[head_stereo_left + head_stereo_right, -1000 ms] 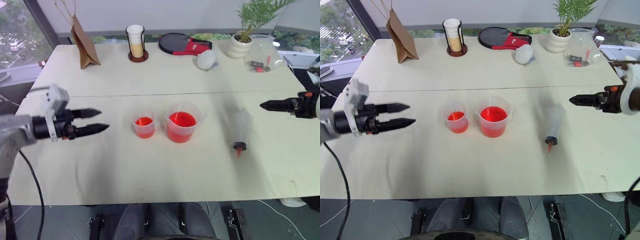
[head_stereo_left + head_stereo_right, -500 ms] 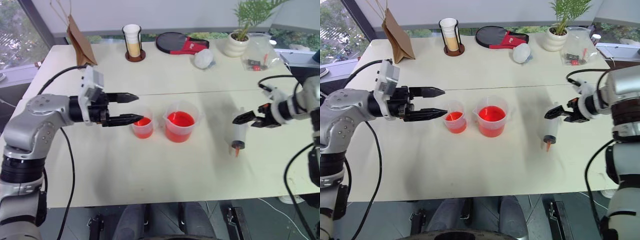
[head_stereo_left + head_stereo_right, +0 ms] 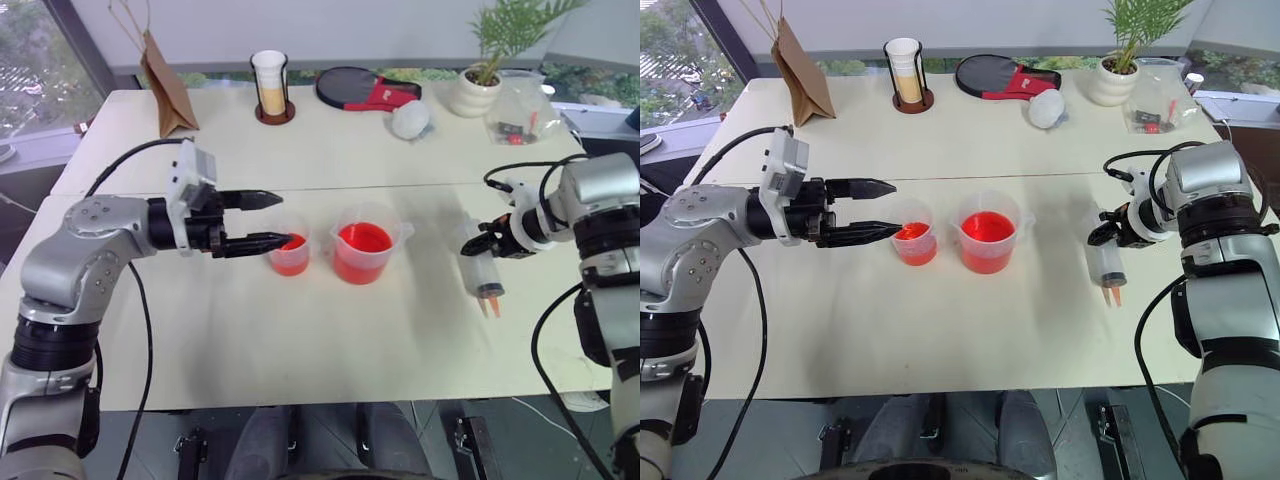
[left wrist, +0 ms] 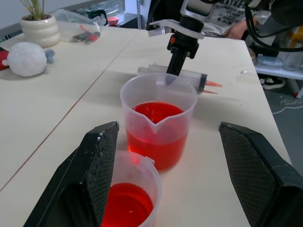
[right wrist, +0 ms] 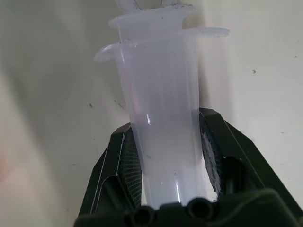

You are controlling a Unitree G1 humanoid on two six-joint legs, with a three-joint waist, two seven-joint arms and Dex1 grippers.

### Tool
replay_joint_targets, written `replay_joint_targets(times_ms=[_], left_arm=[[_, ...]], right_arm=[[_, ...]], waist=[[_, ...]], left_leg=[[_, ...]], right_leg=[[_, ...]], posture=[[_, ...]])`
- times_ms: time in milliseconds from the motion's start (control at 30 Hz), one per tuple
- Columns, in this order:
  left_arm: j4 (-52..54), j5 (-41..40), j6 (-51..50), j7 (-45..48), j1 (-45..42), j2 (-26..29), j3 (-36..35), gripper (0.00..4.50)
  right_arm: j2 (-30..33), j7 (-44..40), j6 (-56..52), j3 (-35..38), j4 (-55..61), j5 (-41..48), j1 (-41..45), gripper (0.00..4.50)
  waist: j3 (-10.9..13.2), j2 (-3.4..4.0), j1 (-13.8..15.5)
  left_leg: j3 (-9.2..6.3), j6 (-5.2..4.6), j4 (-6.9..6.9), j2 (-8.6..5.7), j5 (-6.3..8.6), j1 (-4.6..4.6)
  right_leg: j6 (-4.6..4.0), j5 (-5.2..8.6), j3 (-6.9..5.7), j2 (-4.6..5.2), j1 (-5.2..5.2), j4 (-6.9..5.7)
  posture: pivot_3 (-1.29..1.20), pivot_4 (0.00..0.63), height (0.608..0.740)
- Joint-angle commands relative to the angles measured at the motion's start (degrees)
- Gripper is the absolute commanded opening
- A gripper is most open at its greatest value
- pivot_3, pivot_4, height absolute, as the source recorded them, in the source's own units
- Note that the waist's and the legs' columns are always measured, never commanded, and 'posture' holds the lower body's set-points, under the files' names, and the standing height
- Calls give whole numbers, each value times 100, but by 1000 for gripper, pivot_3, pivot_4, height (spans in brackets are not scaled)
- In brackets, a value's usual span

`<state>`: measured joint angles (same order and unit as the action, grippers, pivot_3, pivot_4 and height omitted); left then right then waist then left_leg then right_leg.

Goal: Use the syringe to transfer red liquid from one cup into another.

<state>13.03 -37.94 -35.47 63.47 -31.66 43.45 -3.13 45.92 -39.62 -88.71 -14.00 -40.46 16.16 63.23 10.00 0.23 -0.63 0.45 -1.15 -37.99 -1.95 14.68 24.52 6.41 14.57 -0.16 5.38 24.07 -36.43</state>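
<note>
The syringe (image 3: 480,265) lies on the table to the right of the cups, orange-red tip toward the near edge. My right gripper (image 3: 488,243) comes down from above and is shut on the syringe (image 5: 163,132) barrel, one finger (image 5: 125,165) on each side. The larger spouted beaker (image 3: 363,253) holds red liquid (image 3: 362,238) at the table's middle. The smaller cup (image 3: 290,252), just left of it, also holds red liquid. My left gripper (image 3: 283,220) is level and open, its fingertips well higher than the smaller cup's rim, holding nothing.
Along the far edge stand a brown paper bag (image 3: 165,85), a holder with stacked cups (image 3: 271,88), a black and red paddle (image 3: 365,88), a white ball (image 3: 411,119), a potted plant (image 3: 477,90) and a clear plastic bag (image 3: 522,110).
My right gripper came down onto the syringe and shut on its barrel; the syringe turned a little. My left gripper moved right toward the smaller cup, then held still.
</note>
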Motion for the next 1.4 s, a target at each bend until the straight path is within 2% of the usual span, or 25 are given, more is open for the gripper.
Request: replay_joint_targets(times_ms=[33,133,300,500,567,767,967,1233,1400], left_arm=[[-251,108,174,61,-148,147,-200,3480],[-660,233,308,220,-355,285,-197,3480],[-1330,496,545,603,-917,369,10,3480],[-2121,781,804,1031,-1700,289,204,3480],[-2254,897,867,1131,-1895,283,284,3480],[-2260,971,846,1330,-2175,231,344,3480],[-2683,1096,1097,1290,-2841,-321,451,3480],[-4489,1762,2560,1277,-3897,-1310,584,3480],[-5137,1942,3096,1310,-4202,-1734,578,3480]], right_arm=[[90,-350,929,688,458,250,386,1411],[122,-1044,2372,1414,1126,690,850,1411],[-198,-1623,3373,2083,2567,1341,624,1411],[-1030,-1496,3866,2353,4573,2013,-876,1411],[-1264,-1403,4513,2237,4927,1779,-1547,1411],[-1811,-979,5124,2199,5090,1766,-2421,1411],[-2133,-783,5795,1872,4923,1424,-2696,1411],[-2305,-608,6155,1683,4837,1262,-2832,1411],[-2304,-563,6174,1641,4927,1272,-2904,1411]], waist=[[1,2,-10],[16,23,-38],[9,-7,-7],[6,-32,18],[9,-35,22],[9,-36,-13],[10,-37,3],[10,-39,-7],[11,-40,-9]], left_leg=[[0,0,0,0,0,0],[9,0,1,-1,0,3],[14,0,4,26,4,-1],[6,1,-20,26,3,1],[2,1,-23,24,2,2],[7,2,-21,25,2,1],[6,4,-23,26,0,0],[7,6,-24,24,-1,0],[7,5,-22,25,-1,0]], right_leg=[[0,0,0,0,0,0],[10,-4,1,-1,12,-1],[17,-6,-5,-20,28,-40],[16,-6,-4,-22,14,-56],[16,-6,-3,-22,14,-62],[16,-6,0,-22,21,-66],[16,-6,0,-25,23,-66],[17,-6,-1,-26,23,-66],[17,-6,-1,-27,24,-66]], posture=[[0,150,740],[0,150,740],[0,150,740],[0,150,740],[0,150,740],[0,150,740],[0,150,740],[0,150,740],[0,150,740]])
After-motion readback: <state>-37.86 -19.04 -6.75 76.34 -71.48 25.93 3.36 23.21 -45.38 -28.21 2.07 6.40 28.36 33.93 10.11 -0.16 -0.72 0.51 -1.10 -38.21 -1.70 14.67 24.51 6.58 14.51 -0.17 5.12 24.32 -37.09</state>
